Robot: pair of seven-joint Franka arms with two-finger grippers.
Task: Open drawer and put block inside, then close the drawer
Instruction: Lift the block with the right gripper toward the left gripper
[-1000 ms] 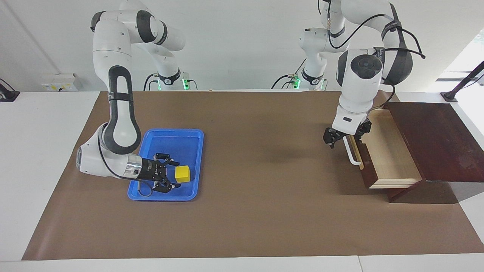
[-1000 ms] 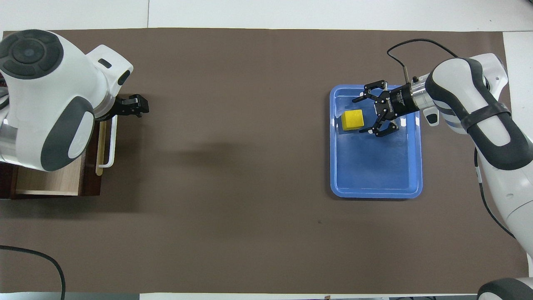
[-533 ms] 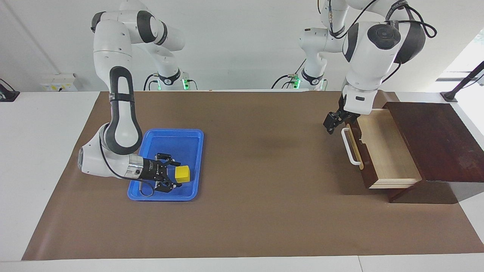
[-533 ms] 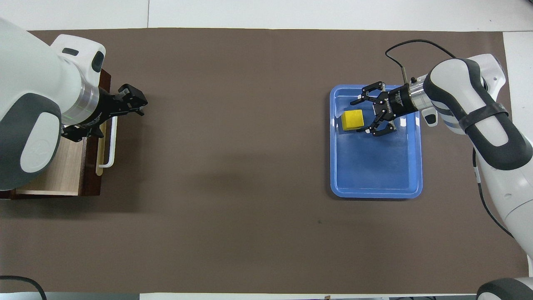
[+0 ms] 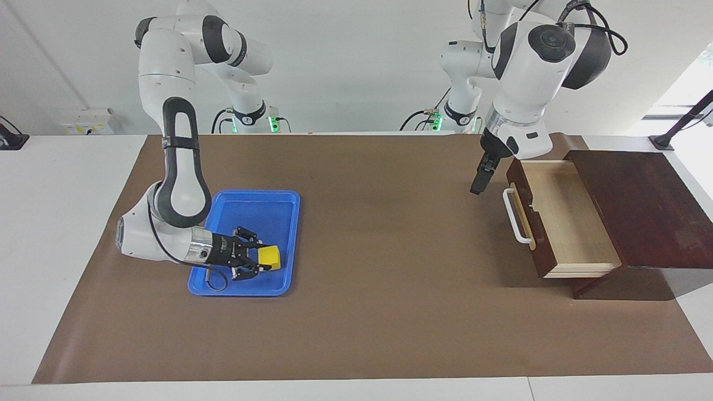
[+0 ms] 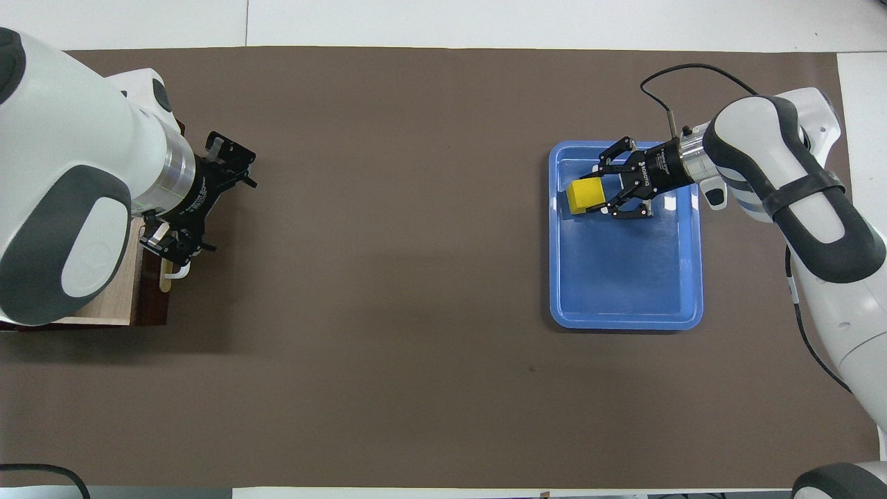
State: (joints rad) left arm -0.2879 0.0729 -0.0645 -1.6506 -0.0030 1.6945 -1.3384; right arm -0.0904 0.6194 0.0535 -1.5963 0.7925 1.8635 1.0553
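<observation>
We've got the left hand (image 5: 478, 186) spread wide over bare surface (image 5: 390, 234) beside the pulled-out drawer (image 5: 562, 220). The right hand (image 6: 601, 188) pinches the bright yellow block (image 6: 585, 196) in the blue tray (image 6: 624, 277), close against its rim.

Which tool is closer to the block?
Right. The right tool is shut on the block in the blue tray; the left tool hangs by the drawer, open.

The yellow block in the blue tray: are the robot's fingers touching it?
Touching. In the overhead view the right gripper has its fingers closed against two sides of the yellow block, no gap showing.
</observation>
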